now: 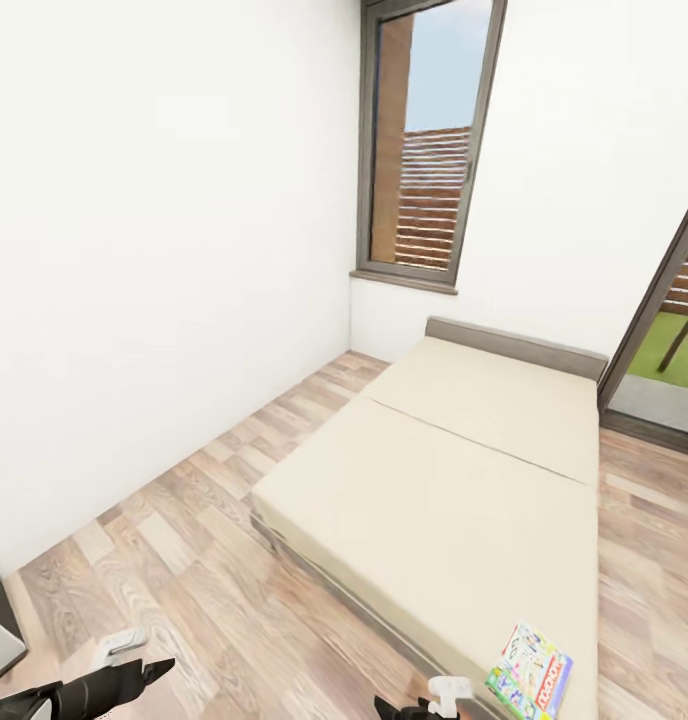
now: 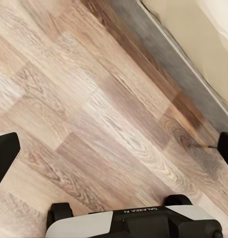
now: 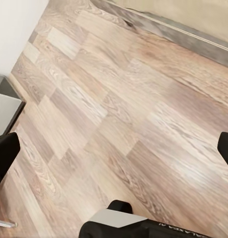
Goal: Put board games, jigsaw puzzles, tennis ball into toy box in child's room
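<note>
Cream bed (image 1: 454, 480): one board game (image 1: 530, 672) at its near corner.
Left hand (image 2: 114, 148): released, above wood floor (image 2: 94, 114).
Right hand (image 3: 114, 148): released.

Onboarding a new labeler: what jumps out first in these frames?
The bed, a big cream two-part mattress with a low grey headboard, fills the middle of the head view on a wood-plank floor. One colourful board game lies flat at its near corner, and a tall grey-framed window stands behind. Both wrist views look down at bare planks, with the left gripper and right gripper spread wide and holding nothing.
</note>
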`<state>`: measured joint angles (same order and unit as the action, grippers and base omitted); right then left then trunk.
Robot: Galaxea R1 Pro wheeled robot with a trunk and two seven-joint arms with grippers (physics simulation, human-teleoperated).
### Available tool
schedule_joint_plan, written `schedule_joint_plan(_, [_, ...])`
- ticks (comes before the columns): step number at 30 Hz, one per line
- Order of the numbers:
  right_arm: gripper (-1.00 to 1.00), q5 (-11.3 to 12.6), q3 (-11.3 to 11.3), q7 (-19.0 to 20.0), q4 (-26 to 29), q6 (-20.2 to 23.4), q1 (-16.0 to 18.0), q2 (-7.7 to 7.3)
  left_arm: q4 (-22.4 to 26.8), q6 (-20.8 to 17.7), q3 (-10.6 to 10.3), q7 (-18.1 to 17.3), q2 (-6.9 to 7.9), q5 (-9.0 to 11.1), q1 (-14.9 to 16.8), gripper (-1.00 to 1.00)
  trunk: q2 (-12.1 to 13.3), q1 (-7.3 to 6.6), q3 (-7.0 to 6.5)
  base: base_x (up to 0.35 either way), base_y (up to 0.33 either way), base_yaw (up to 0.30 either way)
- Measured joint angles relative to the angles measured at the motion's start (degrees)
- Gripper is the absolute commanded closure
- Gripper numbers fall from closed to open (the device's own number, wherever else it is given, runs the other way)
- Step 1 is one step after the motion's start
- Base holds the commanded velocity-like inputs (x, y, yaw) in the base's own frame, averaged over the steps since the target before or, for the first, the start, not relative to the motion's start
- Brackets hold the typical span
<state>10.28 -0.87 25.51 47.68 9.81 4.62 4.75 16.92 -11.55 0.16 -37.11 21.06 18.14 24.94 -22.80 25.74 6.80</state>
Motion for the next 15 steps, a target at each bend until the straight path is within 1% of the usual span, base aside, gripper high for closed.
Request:
schedule_joint_plan(5, [-1.00,0.0,0.0,0.0,0.0,0.0,0.0,-0.01,0.0,0.0,0.0,0.0,0.01,0.0,0.0,-1.00,0.0,0.00,0.18,0.140,0.258,-0.238])
schedule_joint_plan(7, [-1.00,0.0,0.0,0.0,0.0,0.0,0.0,-0.02,0.0,0.0,0.0,0.0,0.01,0.0,0.0,-1.00,0.0,0.00,0.26,0.112,0.181,-0.243])
schedule_joint_plan(10, [-1.00,0.0,0.0,0.0,0.0,0.0,0.0,-0.02,0.0,0.0,0.0,0.0,0.01,0.0,0.0,-1.00,0.0,0.01,0.38,0.059,0.092,-0.245])
schedule_joint_plan(15, [-1.00,0.0,0.0,0.0,0.0,0.0,0.0,-0.01,0.0,0.0,0.0,0.0,0.01,0.0,0.0,-1.00,0.0,0.01,0.57,0.018,0.028,-0.246])
